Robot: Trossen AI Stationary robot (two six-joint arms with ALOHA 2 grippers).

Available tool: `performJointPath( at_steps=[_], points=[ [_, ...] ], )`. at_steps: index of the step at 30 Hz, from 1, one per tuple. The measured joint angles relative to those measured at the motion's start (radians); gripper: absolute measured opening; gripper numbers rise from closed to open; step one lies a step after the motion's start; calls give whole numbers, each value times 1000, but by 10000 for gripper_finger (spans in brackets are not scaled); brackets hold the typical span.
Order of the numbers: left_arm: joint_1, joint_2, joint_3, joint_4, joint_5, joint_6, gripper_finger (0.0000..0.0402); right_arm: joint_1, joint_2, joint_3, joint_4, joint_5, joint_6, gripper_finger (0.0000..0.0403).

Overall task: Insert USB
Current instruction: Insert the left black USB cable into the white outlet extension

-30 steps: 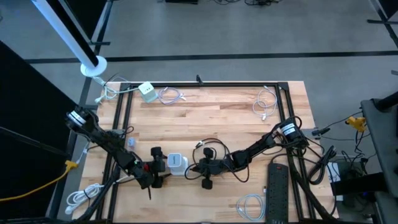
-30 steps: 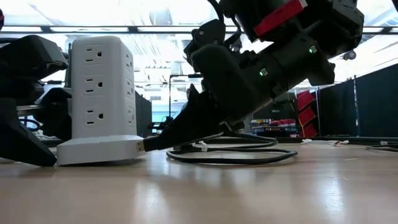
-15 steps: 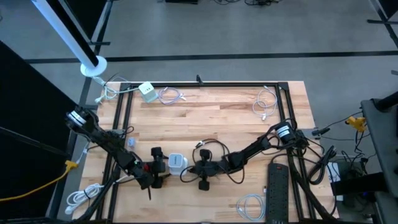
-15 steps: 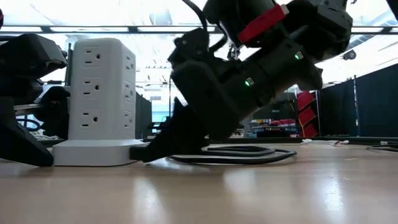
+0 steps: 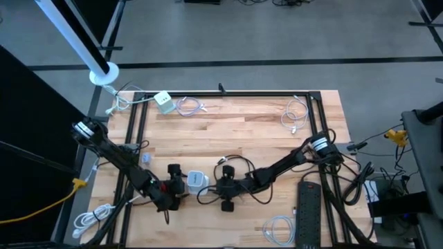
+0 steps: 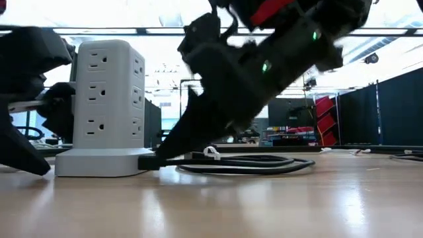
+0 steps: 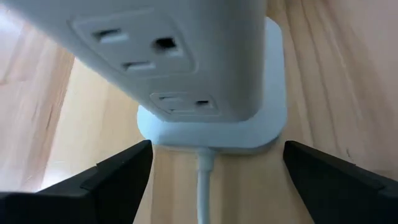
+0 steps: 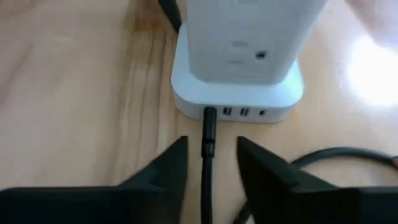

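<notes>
A white power tower point(image 5: 196, 180) stands upright on its square base on the wooden table, also seen in the low view point(image 6: 106, 106). A black USB plug point(image 8: 209, 121) sits in a port in the tower's base, its cable running back between my right gripper's fingers. My right gripper point(image 8: 211, 142) is open just right of the tower point(image 5: 216, 187), one finger on each side of the cable with a gap. My left gripper point(image 7: 217, 146) is open on the tower's left side point(image 5: 174, 185), with its fingers flanking the base and the white cord point(image 7: 204, 180).
The black cable lies in loops point(image 6: 244, 164) on the table right of the tower. White coiled cables lie at the far edge point(image 5: 190, 106), far right point(image 5: 296, 114) and near edge point(image 5: 277, 228). A white adapter point(image 5: 164, 101) and a black power strip point(image 5: 308, 214) sit at the sides.
My right gripper moved toward the table's left and carried the plug into the tower's base port; the metal tip seen a second ago is now inside. The tower slid slightly left. Since then the right gripper has opened a little.
</notes>
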Motion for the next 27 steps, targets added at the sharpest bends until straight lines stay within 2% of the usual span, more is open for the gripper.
performJointPath(
  at_steps=[5,10,13,19,23,27],
  points=[
    [-5,-1,70,-52,41,-68,350,-3,-50,21,0,5,-76,231],
    [-18,-2,185,-281,54,-129,350,-31,-39,49,26,7,-112,308],
    [-25,-2,246,-412,88,-155,350,-60,-32,54,30,8,-94,341],
    [-54,-5,369,-674,148,-214,350,-90,-15,78,176,-42,-77,360],
    [-80,-11,471,-896,165,-296,350,-75,13,132,162,-53,-92,361],
    [-120,-25,568,-1073,167,-360,350,-64,61,204,144,-17,-79,359]
  ],
)
